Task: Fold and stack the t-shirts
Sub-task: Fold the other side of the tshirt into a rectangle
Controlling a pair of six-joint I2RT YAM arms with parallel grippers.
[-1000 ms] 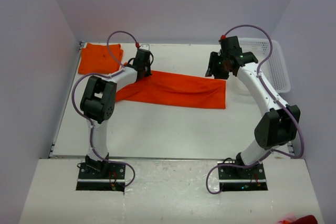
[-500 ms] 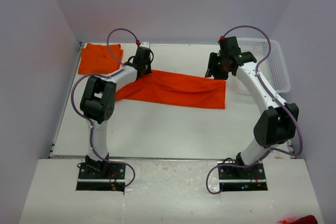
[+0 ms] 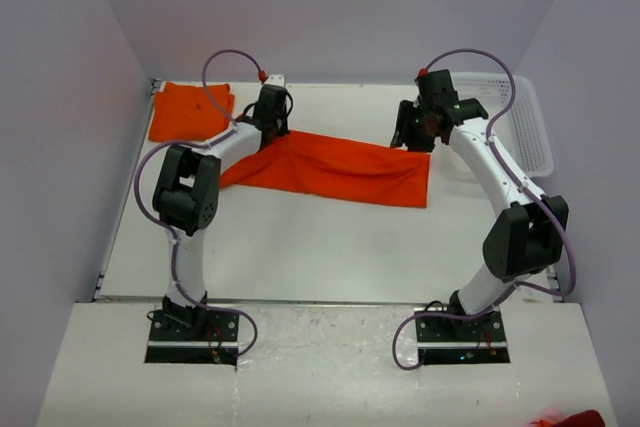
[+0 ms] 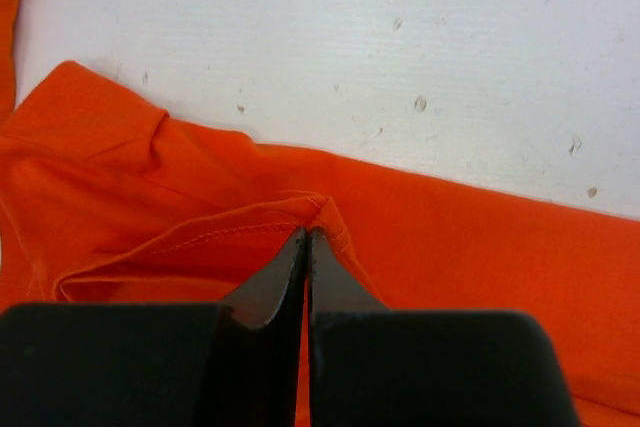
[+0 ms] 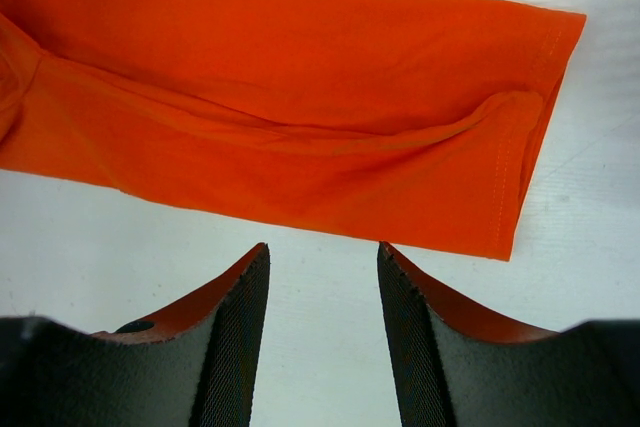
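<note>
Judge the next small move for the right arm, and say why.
Probably ease the right gripper forward onto the near edge of the spread t-shirt and close. Its jaws stand open over the table, short of the cloth, while the left gripper is shut on the shirt's fabric farther left, so the fold seems to wait on this second grasp.

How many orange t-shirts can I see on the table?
2: one folded t-shirt in the far left corner, one long t-shirt across the middle. The folded one may hide others.

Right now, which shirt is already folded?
The corner shirt, far left: a compact folded square. The long shirt lies stretched out, pinched by the left end effector.
</note>
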